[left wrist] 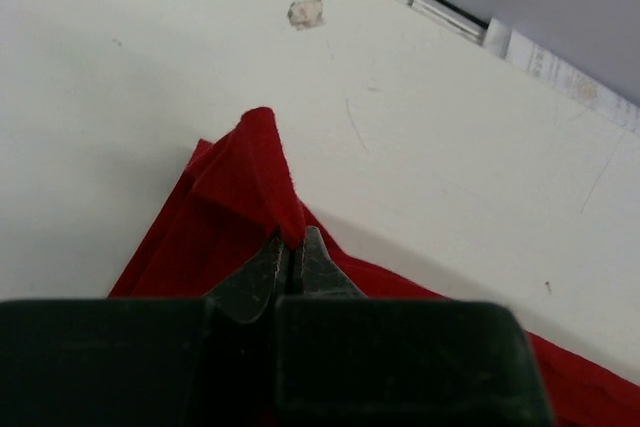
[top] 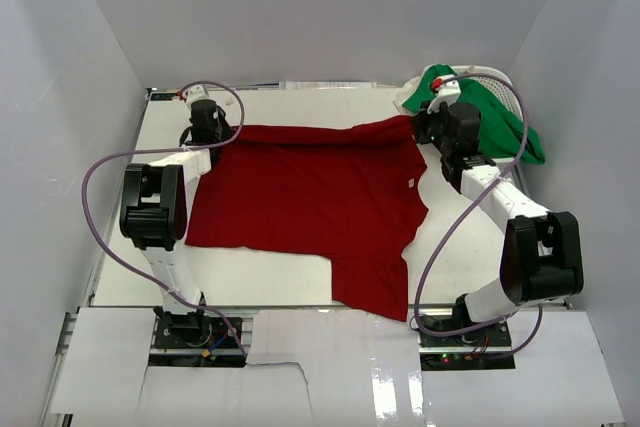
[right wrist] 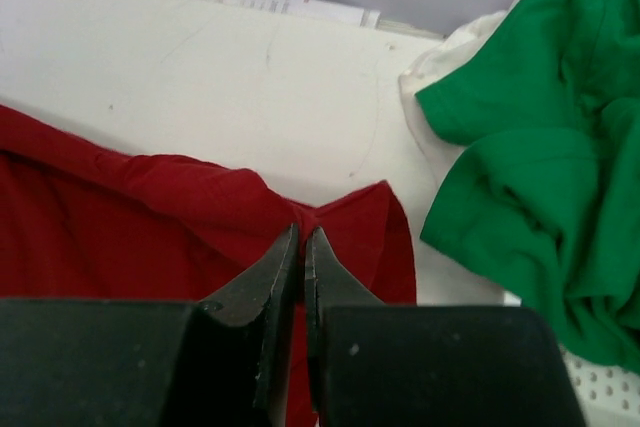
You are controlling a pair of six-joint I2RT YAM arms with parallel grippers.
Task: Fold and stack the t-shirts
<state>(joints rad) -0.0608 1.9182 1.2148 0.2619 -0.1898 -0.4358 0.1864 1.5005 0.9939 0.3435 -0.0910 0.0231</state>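
On the table: your red shirt (top: 310, 197) lies spread nearly flat across the middle of the table (top: 270, 277), with one sleeve reaching toward the near edge.
Far-left corner: you have it pinched by the left gripper (left wrist: 288, 257), jaws closed on a small peak of red cloth lifted off the surface.
Far-right corner: you have it pinched by the right gripper (right wrist: 302, 242), jaws closed on a fold of the red cloth, which puckers around the tips.
Arms: both reach to the far side of the table, the left gripper (top: 212, 139) and the right gripper (top: 425, 127) well apart, the shirt's far edge running between them.
Green shirt (right wrist: 540, 147): crumpled at the far right, just beside your right gripper, a strip of white showing between it and the red cloth.
Basket (top: 490, 73): white, under the green shirt (top: 500, 117), which is draped over it.
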